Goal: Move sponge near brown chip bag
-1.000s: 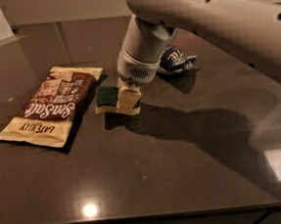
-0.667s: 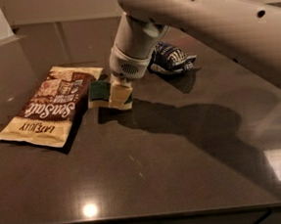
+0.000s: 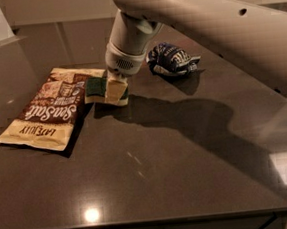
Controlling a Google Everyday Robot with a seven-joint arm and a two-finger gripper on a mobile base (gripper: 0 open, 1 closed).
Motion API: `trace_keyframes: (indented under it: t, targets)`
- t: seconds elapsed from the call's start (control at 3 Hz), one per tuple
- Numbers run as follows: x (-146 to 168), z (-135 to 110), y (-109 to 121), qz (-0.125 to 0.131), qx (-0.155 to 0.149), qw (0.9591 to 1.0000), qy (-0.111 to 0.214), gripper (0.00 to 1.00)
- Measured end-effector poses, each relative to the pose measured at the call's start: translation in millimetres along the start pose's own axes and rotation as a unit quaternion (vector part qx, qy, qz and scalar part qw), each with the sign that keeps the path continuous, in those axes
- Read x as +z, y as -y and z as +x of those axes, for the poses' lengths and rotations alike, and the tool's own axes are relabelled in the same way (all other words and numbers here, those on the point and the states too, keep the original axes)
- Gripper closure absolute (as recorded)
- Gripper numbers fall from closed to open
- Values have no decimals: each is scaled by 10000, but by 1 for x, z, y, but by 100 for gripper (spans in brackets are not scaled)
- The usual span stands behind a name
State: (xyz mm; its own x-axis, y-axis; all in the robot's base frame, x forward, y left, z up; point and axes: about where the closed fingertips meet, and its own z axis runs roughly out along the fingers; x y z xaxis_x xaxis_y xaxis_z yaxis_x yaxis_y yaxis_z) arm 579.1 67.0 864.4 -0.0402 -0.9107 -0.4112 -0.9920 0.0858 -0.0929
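The sponge, dark green on top over a pale yellow body, is right at the right edge of the brown chip bag. The bag lies flat on the dark table at the left, with "Sea Salt" script and "Late July" lettering. My gripper comes down from the white arm above and is opening around the sponge, with a cream finger over its middle. The sponge's right end shows just past the finger. I cannot tell whether the sponge touches the table.
A small balled-up dark blue and white bag lies on the table to the right of the gripper. The arm's shadow falls across the table's middle right. The table's front edge runs along the bottom.
The gripper has moved left with the sponge in it, from beside the balled-up bag to the brown chip bag's right edge.
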Motion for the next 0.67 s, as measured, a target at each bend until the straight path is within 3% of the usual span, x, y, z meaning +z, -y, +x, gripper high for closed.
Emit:
trace_keyframes:
  t: [0.33,0.67]
  targets:
    - [-6,3,-19,-60,-175,9997,162,60]
    - [-3,14,-24,-107,-148,9998,115,37]
